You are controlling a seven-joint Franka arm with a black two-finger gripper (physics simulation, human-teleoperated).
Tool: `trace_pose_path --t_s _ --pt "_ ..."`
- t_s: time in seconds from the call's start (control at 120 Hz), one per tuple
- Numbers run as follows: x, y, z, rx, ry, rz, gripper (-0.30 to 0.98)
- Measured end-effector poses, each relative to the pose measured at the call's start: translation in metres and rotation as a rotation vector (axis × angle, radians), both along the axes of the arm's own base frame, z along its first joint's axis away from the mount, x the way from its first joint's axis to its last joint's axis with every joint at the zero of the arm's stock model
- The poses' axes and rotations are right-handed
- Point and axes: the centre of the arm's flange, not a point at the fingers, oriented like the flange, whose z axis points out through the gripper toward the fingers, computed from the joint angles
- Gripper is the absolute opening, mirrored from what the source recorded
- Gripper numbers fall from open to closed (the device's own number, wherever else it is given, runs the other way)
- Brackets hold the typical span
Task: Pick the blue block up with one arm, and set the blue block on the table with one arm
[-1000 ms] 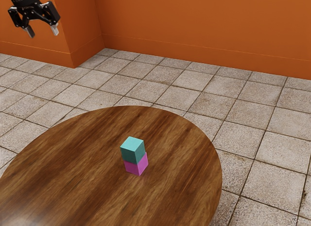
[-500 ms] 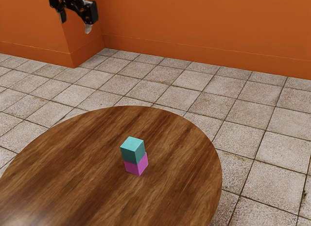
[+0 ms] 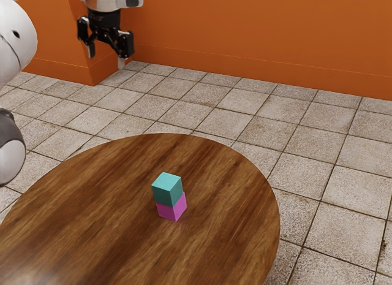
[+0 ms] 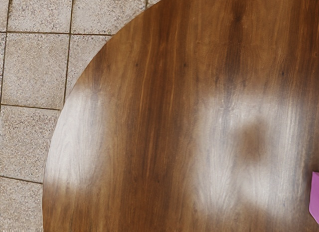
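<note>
Our gripper (image 3: 106, 57), black with paler fingertips, hangs at the exterior view's upper left, well apart from the blocks and pointing downward. Its jaws stand apart, with an open gap between the tips. Above it we see the white hand end of our arm (image 3: 12, 46), whose rounded white and dark grey segments also enter along the exterior view's left edge, nearer the camera.

The blue block (image 3: 167, 189), greenish in tint, rests on top of the pink block (image 3: 172, 209), so that the two form a short upright stack. The pink block stands on the round table (image 3: 92, 230) and juts out slightly beyond the blue one toward the exterior view's right. The table is of brown wood with a dark streaked grain; it occupies the near part of the scene, with a pale sheen at its near left. Beyond it we note the floor (image 3: 318, 144) of light, speckled square tiles, and at the far side the orange wall (image 3: 245, 27), with a projecting corner behind our gripper.

In the wrist view we look down on the tabletop and its curved rim, with floor tiles past the rim. Bright patches of reflected light lie on the wood, one enclosing a darker blur, and part of the pink block appears at the picture's border.
</note>
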Motion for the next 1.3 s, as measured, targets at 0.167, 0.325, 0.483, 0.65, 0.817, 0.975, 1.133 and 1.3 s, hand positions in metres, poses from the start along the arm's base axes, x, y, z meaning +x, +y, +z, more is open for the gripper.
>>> trace_pose_path --t_s 0.167,0.325,0.483,0.65,0.817,0.975,1.133,1.3 --pt "0.037 0.008 -0.058 -0.151 -0.014 -0.019 0.66" --pt "0.054 -0.001 -0.115 -0.246 0.002 -0.049 0.66" --pt "0.064 -0.002 -0.157 -0.269 -0.013 -0.054 0.66" --pt "0.075 -0.019 -0.177 -0.284 -0.046 -0.086 0.66" --pt "0.073 -0.047 -0.210 -0.305 -0.022 -0.124 0.66" --pt "0.047 -0.072 -0.242 -0.298 0.013 -0.159 0.66" --pt "0.023 -0.080 -0.264 -0.276 0.021 -0.181 0.66" --pt "0.013 -0.092 -0.274 -0.242 0.006 -0.214 0.67"
